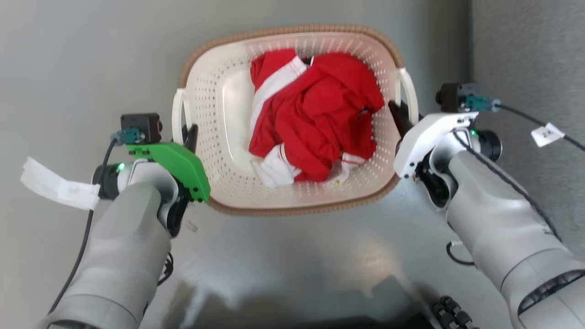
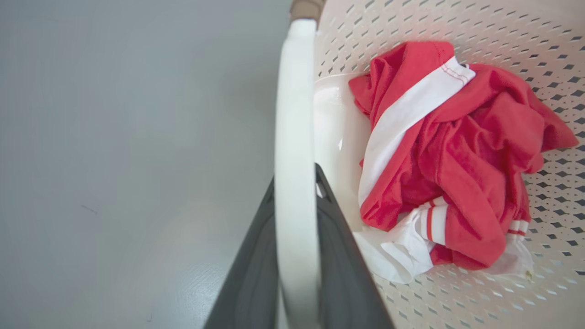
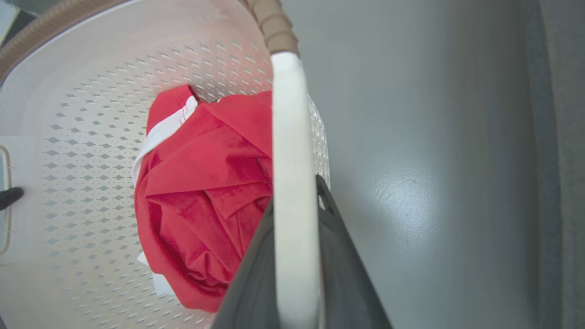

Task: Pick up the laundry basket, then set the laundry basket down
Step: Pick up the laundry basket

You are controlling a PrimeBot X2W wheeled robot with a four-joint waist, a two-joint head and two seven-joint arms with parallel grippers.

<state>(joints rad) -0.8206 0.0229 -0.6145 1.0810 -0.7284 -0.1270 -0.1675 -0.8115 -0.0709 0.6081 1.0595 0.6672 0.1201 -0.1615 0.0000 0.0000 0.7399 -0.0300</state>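
Cream laundry basket (image 1: 219,137): wrist views suggest left tool (image 2: 295,182), right tool (image 3: 296,183) pinch its handles (image 3: 285,114).

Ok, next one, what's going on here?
The robot has the laundry basket by both side handles: its left pincer is closed on the left handle, its right pincer on the right handle. A crumpled red-and-white garment lies inside. Whether the basket is off the grey floor yet, I cannot tell.
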